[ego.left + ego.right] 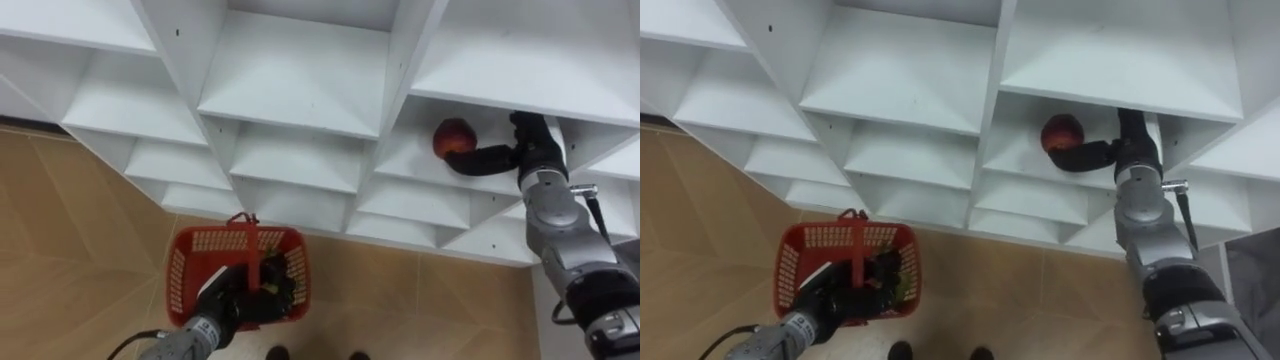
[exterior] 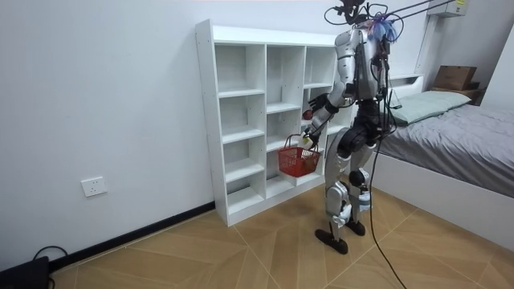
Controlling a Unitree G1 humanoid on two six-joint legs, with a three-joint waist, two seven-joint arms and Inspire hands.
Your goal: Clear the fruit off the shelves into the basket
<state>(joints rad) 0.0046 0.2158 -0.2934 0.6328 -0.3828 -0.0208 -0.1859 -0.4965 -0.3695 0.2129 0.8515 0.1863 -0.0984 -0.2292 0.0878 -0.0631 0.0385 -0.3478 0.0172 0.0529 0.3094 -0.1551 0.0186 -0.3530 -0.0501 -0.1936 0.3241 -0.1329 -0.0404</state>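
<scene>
We stand close against the white closet (image 1: 290,90), with our right hand (image 1: 510,150) reached into one of its open compartments on the right. There its dark fingers (image 1: 472,160) are open beside a red fruit (image 1: 453,135), not yet grasping it. The fruit sits at the mouth of that compartment, on the shelf and not yet in the hand

Our left hand (image 1: 235,305) is closed round the handle of the red basket (image 1: 185,270), holding it low, above the wooden floor (image 1: 80,220) and just in front of the bottom shelves. Carried there, it leaves the right arm a short path down from the shelf. Something dark lies inside the basket, but we cannot tell what it is

The step in hand looks like reaching to grasp the fruit; the drop into the basket comes next
</scene>
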